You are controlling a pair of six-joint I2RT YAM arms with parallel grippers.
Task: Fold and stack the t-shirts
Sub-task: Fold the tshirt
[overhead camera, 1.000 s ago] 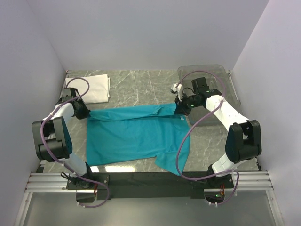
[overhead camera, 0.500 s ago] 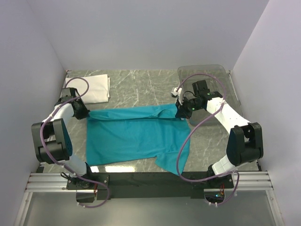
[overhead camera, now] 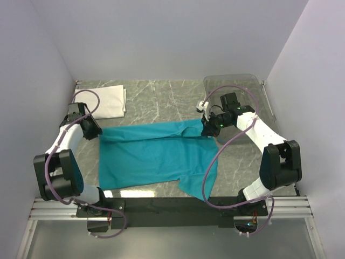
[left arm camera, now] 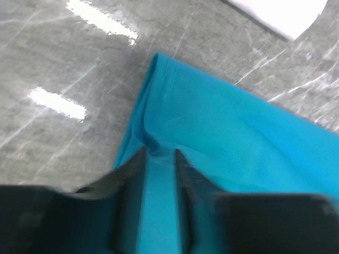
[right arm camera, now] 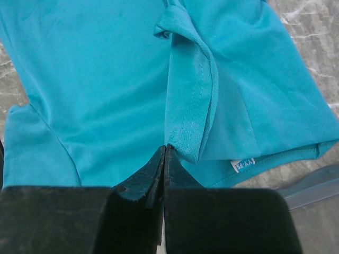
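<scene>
The teal-blue t-shirt (overhead camera: 156, 154) lies spread across the middle of the table, its far edge running between my two grippers. My left gripper (overhead camera: 96, 131) has let go of its far left corner; in the left wrist view (left arm camera: 160, 152) teal cloth (left arm camera: 222, 121) fills the narrow gap between the fingers. My right gripper (overhead camera: 206, 128) is shut on the neck hem at the far right; in the right wrist view (right arm camera: 166, 146) its tips pinch the stitched hem of the shirt (right arm camera: 95, 79) beside the small neck label (right arm camera: 243, 165). The white t-shirt (overhead camera: 105, 101) lies folded at the back left.
A clear plastic bin (overhead camera: 242, 86) stands at the back right, just behind my right gripper; its edge shows in the right wrist view (right arm camera: 312, 182). The grey marble table (overhead camera: 161, 97) is walled on three sides. A corner of the white shirt (left arm camera: 280, 13) shows in the left wrist view.
My right gripper has stayed almost in place with the neck hem. My left arm's elbow has moved toward the front. My left gripper has opened a little; my right grip is unchanged.
</scene>
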